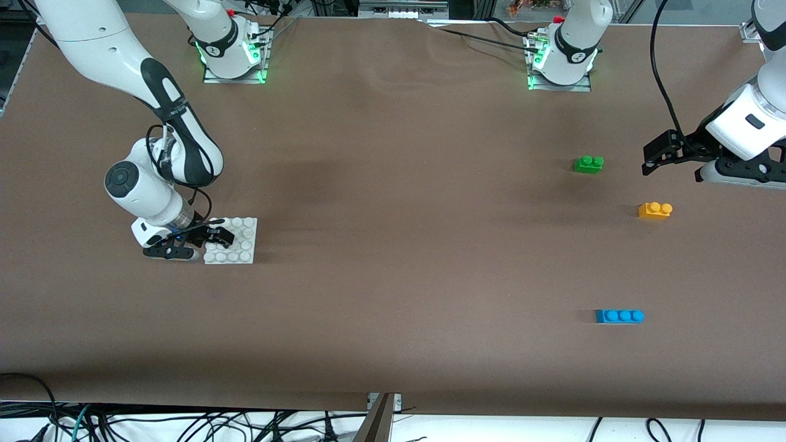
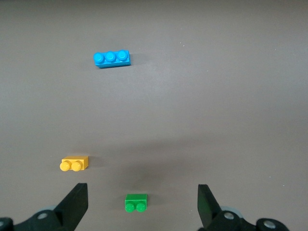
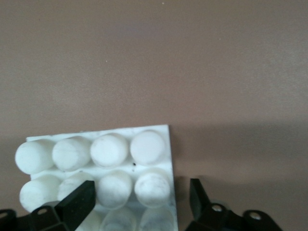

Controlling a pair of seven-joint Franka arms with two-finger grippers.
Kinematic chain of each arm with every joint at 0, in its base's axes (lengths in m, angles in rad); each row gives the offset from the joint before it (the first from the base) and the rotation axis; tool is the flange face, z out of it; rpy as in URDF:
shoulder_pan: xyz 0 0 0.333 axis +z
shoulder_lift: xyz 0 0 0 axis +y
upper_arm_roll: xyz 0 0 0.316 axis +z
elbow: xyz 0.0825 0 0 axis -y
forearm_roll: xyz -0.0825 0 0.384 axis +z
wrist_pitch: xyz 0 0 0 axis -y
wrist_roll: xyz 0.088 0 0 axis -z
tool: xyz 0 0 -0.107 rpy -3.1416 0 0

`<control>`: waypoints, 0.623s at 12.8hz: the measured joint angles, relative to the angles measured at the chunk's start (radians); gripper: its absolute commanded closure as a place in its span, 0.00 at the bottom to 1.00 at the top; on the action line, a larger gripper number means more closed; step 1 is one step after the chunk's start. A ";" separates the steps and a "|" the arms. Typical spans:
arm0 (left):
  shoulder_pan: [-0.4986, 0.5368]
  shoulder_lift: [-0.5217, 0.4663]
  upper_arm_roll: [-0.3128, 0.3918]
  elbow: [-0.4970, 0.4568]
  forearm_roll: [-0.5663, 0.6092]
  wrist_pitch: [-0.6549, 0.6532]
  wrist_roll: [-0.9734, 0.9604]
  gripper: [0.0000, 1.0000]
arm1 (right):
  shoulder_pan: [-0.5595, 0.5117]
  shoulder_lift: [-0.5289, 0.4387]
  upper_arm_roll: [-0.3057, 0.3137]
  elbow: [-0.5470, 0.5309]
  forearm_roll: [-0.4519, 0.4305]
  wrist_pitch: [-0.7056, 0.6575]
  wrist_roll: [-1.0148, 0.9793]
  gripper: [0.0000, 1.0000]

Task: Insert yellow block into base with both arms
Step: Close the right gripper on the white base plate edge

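Nearest the camera, a long blue plastic brick [image 1: 619, 316] is lying idle. Farther back, the small orange-yellow plastic block [image 1: 655, 210] is sitting free on the brown worktop [image 1: 393, 245] toward the left arm's end: light, rigid, slick, best pinched across its flat sides. Left pincer [image 1: 660, 161] is hovering wide open, empty. Right pincer [image 1: 212, 236] is straddling the white studded plastic base's [image 1: 242, 242] edge, jaws parted.

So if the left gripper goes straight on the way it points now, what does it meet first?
Probably the green brick, which lies between the open fingers of the left gripper, though depth is unclear.

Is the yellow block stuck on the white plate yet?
No. The yellow block lies on the table, studs up, apart from the base.
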 measured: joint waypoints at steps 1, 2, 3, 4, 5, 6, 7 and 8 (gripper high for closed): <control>0.000 0.000 0.000 0.000 0.000 0.000 0.000 0.00 | 0.000 0.000 0.003 0.001 0.000 0.000 0.000 0.16; 0.000 0.000 0.000 0.000 0.000 0.000 0.000 0.00 | 0.000 0.000 0.005 0.002 0.000 0.000 0.000 0.19; 0.000 0.000 0.000 0.000 0.000 0.000 0.000 0.00 | 0.000 0.000 0.005 0.002 0.000 0.000 0.000 0.22; 0.000 0.000 0.000 0.000 0.000 0.000 0.000 0.00 | 0.000 0.000 0.008 0.002 0.001 0.000 0.000 0.23; 0.000 0.000 0.000 0.000 0.000 0.000 0.000 0.00 | 0.000 0.001 0.009 0.002 0.002 0.000 0.000 0.30; 0.000 0.000 0.000 0.000 0.000 0.000 0.000 0.00 | 0.000 0.001 0.011 0.002 0.017 0.000 0.000 0.33; 0.000 0.000 0.000 0.000 0.000 0.000 0.000 0.00 | 0.000 0.001 0.013 0.002 0.033 0.000 -0.001 0.33; 0.000 0.000 0.000 0.000 0.000 0.000 0.000 0.00 | 0.000 0.001 0.017 0.003 0.042 0.000 -0.001 0.33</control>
